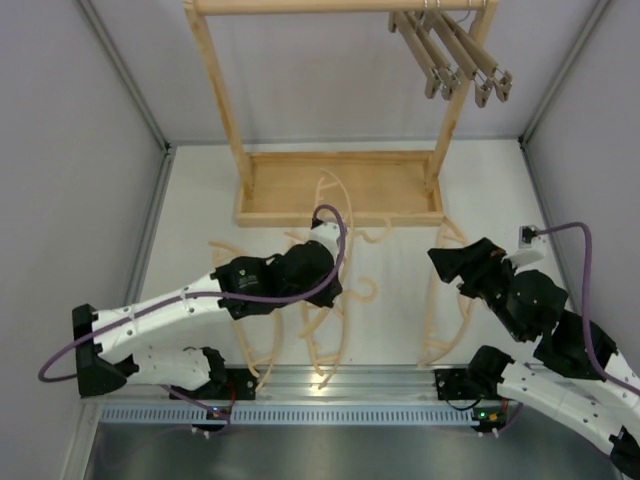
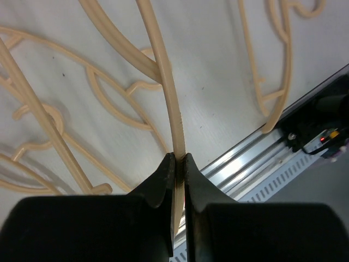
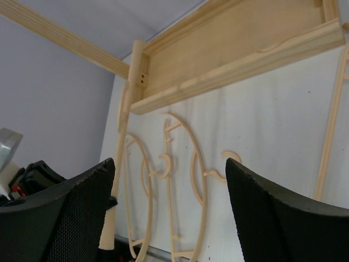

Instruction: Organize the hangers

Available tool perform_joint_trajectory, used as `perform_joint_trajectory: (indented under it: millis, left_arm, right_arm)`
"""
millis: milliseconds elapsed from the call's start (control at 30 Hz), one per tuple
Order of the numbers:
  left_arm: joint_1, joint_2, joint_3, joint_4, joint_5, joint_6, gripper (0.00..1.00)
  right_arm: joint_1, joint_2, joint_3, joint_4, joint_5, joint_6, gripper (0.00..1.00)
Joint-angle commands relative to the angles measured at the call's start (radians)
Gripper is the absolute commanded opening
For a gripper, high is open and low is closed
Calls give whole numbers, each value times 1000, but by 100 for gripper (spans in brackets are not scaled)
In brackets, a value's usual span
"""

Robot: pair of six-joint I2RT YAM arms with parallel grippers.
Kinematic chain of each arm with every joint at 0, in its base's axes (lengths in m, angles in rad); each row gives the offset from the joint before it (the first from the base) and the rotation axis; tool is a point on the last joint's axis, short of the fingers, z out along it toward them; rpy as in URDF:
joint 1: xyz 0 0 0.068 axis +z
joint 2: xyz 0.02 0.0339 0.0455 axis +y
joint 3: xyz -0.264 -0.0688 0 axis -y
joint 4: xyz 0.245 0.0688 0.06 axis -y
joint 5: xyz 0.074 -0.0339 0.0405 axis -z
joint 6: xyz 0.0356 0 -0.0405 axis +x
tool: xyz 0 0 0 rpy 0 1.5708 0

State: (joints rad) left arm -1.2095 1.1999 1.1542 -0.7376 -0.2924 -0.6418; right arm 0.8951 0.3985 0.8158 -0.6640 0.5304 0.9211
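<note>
The left gripper (image 2: 179, 159) is clamped on the thin edge of one pale curved hanger (image 2: 163, 82), which crosses over its neighbours on the table (image 1: 395, 330). The right gripper (image 3: 169, 164) has its fingers wide apart, holding nothing, near the rightmost hanger (image 1: 445, 320). Three pale hangers lie before the rack (image 1: 340, 215). Four clamp bars (image 1: 450, 55) hang from its top rail.

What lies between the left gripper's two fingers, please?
The thin bar of a pale curved hanger, pinched tight by the left gripper. The left wrist view shows it plainly.
</note>
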Motion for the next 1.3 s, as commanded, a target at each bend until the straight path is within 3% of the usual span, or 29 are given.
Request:
perform_joint_trajectory:
  millis: [0, 133, 367, 700, 933, 1267]
  left_arm:
    - [115, -59, 90, 174, 116, 80, 0]
    - [250, -21, 241, 271, 244, 109, 0]
    - [366, 148, 525, 388, 355, 102, 0]
    - [565, 449, 886, 487, 555, -35, 0]
    - [688, 518, 906, 671, 664, -185, 0]
    - [769, 538, 889, 728, 726, -285, 0]
  right_arm:
    - [11, -10, 66, -46, 54, -33, 79]
    - [11, 6, 95, -57, 43, -38, 79]
    - [10, 10, 100, -72, 42, -28, 79]
    - [10, 59, 149, -109, 3, -28, 79]
    - [10, 71, 160, -128, -7, -33, 79]
    - [10, 65, 121, -129, -10, -15, 79]
